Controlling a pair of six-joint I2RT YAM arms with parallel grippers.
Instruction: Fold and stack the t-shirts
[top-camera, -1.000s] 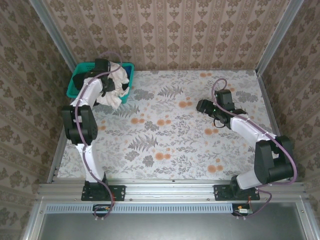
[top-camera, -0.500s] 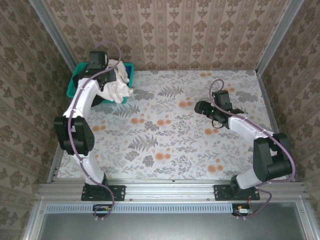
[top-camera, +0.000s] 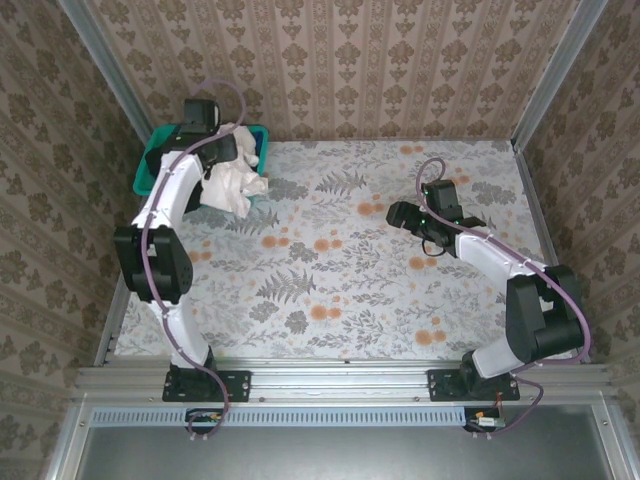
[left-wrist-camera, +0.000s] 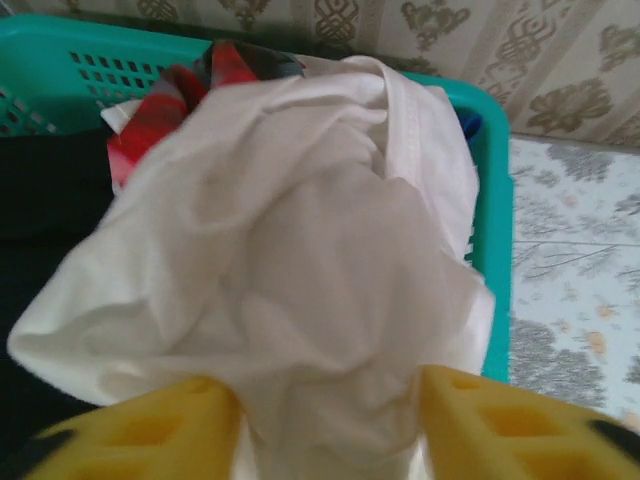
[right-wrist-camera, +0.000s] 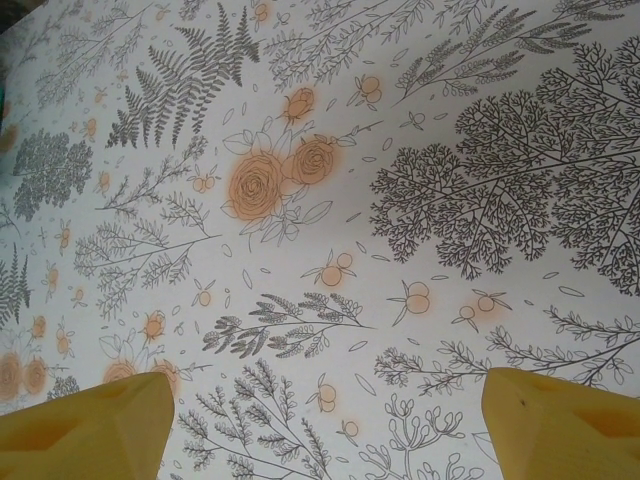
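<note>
Found the white t-shirt (left-wrist-camera: 300, 250) crumpled in a loose mound at the teal mesh basket (left-wrist-camera: 60, 50), heaped over the basket's rim on the side facing the tabletop (top-camera: 330, 260). Caught a strip of red-and-black print at the mound's upper left, beside a black garment (left-wrist-camera: 40, 200) lying lower in the basket. Showed the left hand (left-wrist-camera: 330, 400) right at the shirt, yellow fingers (left-wrist-camera: 150, 430) spread apart and pale cloth bulging between them; could not tell pinched from merely touched. From above, placed the basket at the tabletop's far left corner, close against the patterned wall (top-camera: 330, 70). Had the right hand (right-wrist-camera: 320, 400) well apart from shirt and basket, poised over the floral tabletop right of centre, spread wide above the printed ferns and orange blooms.
</note>
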